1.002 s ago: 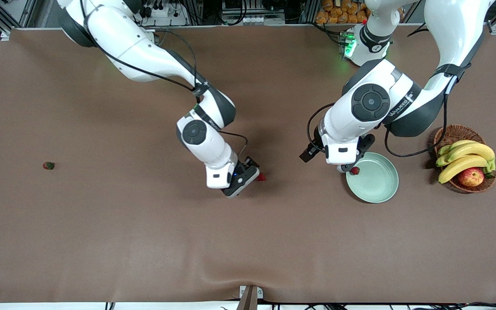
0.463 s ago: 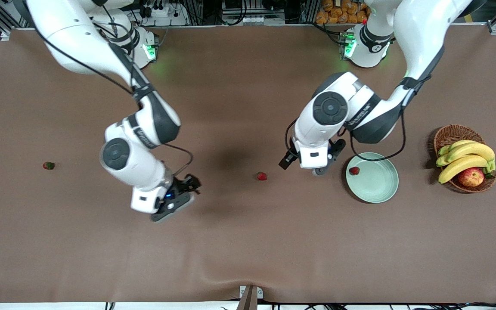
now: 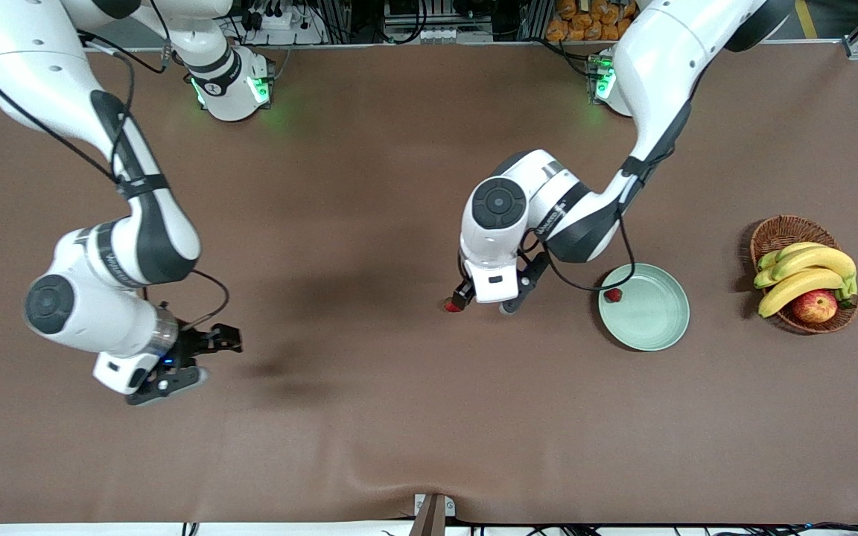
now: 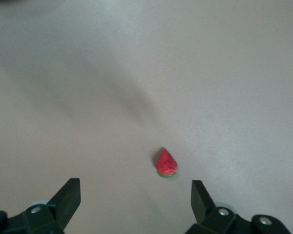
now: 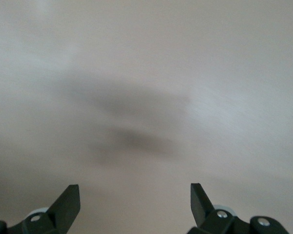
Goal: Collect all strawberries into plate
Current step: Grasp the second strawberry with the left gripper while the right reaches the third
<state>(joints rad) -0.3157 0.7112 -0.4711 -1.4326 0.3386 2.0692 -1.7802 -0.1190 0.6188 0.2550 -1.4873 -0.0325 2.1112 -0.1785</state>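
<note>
While your left gripper (image 3: 482, 305) hangs low over the middle of the bench (image 3: 399, 417), its fingers (image 4: 68, 197) stand wide apart with nothing between them. You can see one strawberry (image 3: 450, 306) lying on the bench just under that gripper; in the left wrist view the same strawberry (image 4: 166, 164) sits between the two fingertips' lines, apart from both. A second strawberry (image 3: 612, 295) already lies in the plate (image 3: 656, 339), close to the rim on the side toward the right arm's end. The plate rests on the bench between the left gripper and a wicker basket (image 3: 783, 231) holding bananas (image 3: 805, 272) and an apple (image 3: 815, 305). Your right gripper (image 3: 198, 357) is over bare bench toward the right arm's end, fingers (image 5: 68, 200) likewise spread and empty. You cannot see the third strawberry.
</note>
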